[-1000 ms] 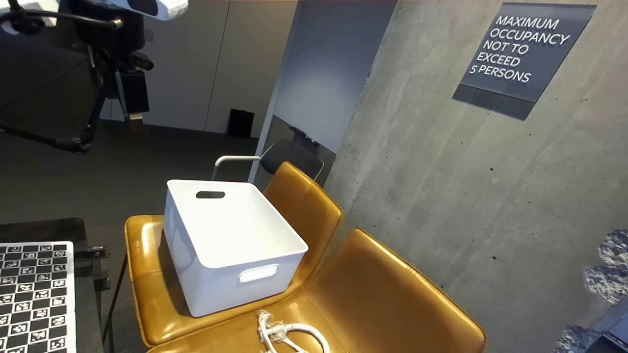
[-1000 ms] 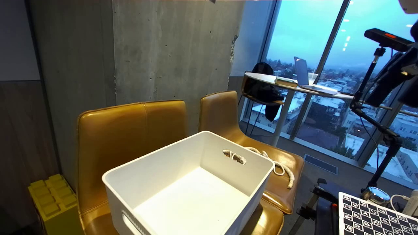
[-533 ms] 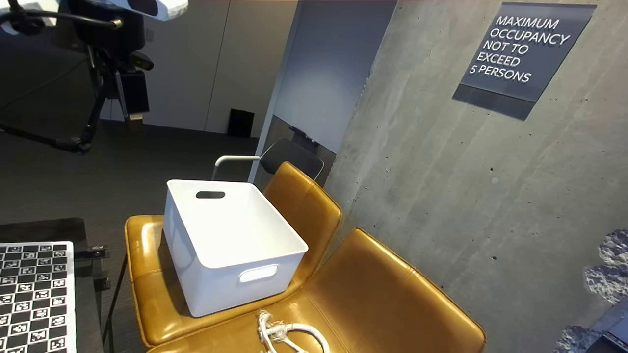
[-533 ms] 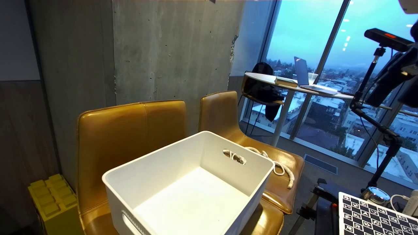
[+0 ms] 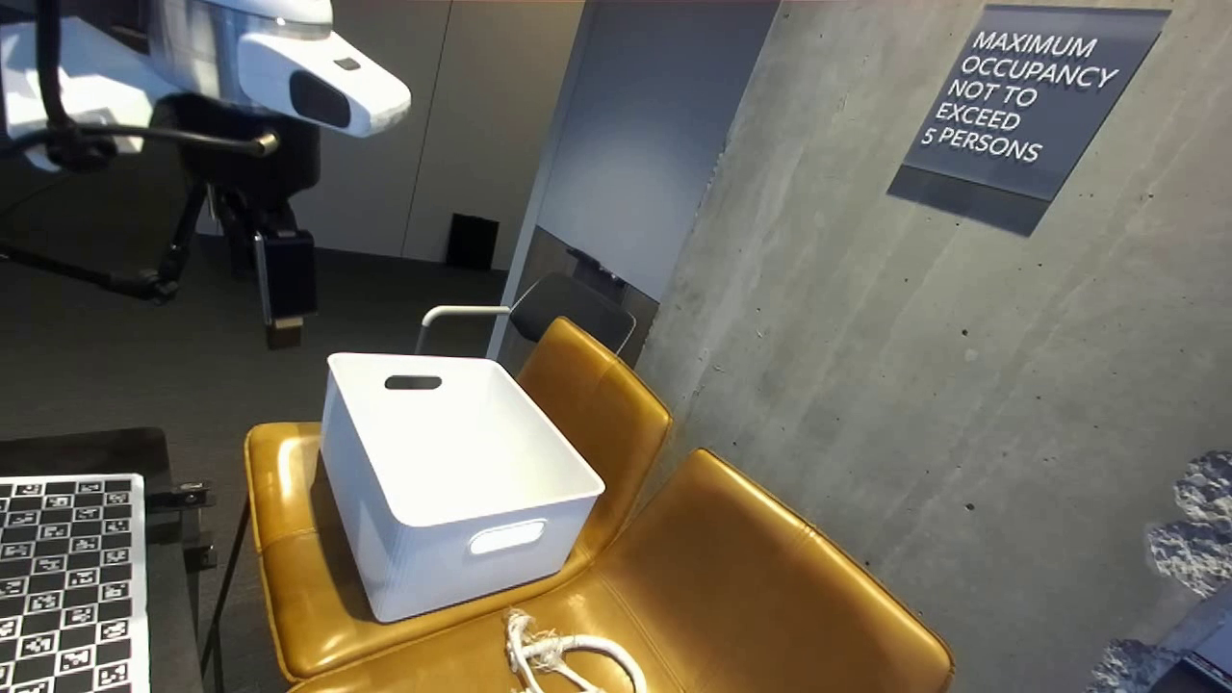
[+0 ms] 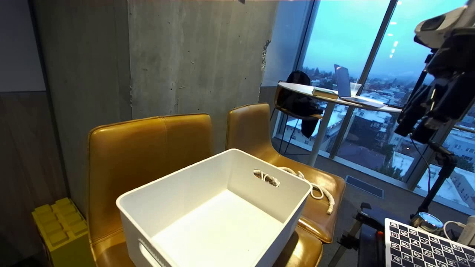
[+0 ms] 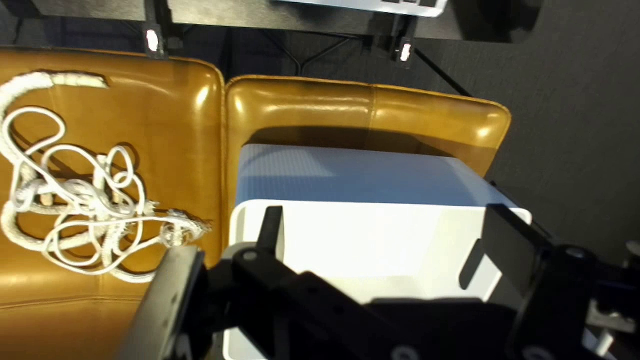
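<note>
My gripper (image 7: 384,210) is open in the wrist view, with its two black fingers wide apart and nothing between them. Behind the fingers lies a white bin (image 7: 350,172) with slot handles. In the exterior views the gripper hangs in the air, beside the bin (image 5: 433,568) in one picture (image 5: 279,298) and at the right edge in another (image 6: 415,129). It touches nothing. The bin (image 6: 200,226) stands upright on a tan leather chair and looks empty. A tangled white rope (image 7: 105,207) lies on the neighbouring chair seat; it also shows in both exterior views (image 5: 577,643) (image 6: 329,200).
Two tan chairs (image 5: 789,577) stand side by side against a concrete wall (image 5: 866,337). A dark table with a checkered marker board (image 5: 72,587) faces them. A black stand (image 6: 432,185) rises behind that table. A yellow block (image 6: 61,226) stands beside the chair.
The arm and gripper have moved down and further into both exterior views, towards the bin's side. The arm now covers the camera on the stand. The bin and rope have not moved.
</note>
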Controlling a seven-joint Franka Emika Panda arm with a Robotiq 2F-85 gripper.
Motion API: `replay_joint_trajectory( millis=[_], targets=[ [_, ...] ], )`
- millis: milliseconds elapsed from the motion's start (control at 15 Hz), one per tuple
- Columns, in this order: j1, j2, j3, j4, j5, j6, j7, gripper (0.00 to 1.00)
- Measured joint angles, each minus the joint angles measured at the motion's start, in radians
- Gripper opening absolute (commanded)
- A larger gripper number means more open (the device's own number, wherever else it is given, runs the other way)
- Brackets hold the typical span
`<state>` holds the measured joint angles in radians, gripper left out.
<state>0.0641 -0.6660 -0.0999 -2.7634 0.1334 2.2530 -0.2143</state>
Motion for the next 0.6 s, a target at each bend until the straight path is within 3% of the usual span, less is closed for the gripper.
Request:
replay_joint_trajectory(
  millis=[333,600],
  targets=[
    [-0.119,0.19,-0.134,0.034,-0.09,0.089,-0.149,1.0],
    [-0.15,0.395,-0.226,0.126,-0.09,0.159,-0.286,1.0]
  ],
)
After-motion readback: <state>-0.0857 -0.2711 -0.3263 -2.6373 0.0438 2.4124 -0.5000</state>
